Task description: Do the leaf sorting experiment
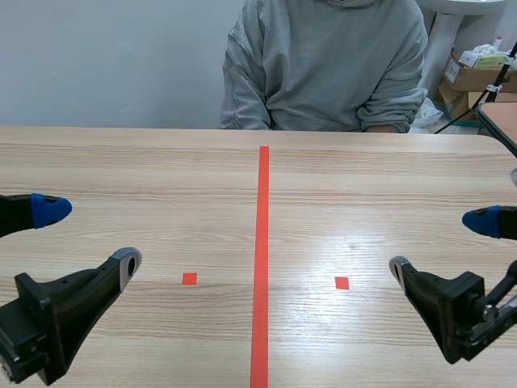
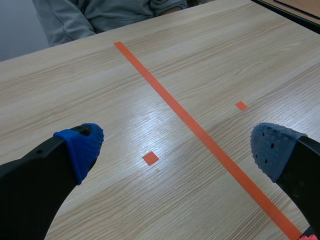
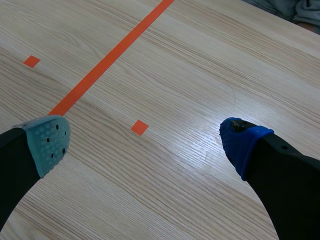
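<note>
No leaves show in any view. My left gripper [image 1: 89, 238] hovers open over the wooden table [image 1: 161, 178] at the near left, with nothing between its fingers. In its own wrist view the left gripper [image 2: 177, 150] spans a small orange square mark. My right gripper [image 1: 440, 242] hangs open at the near right, also holding nothing. The right wrist view has the right gripper [image 3: 145, 137] over the other square mark, with the orange tape line beyond one fingertip.
A person in a grey hoodie [image 1: 323, 65] sits across the table at the far edge, arms resting near it. Cardboard boxes [image 1: 477, 77] stand behind at the far right. A second table's corner [image 1: 497, 121] shows at the right.
</note>
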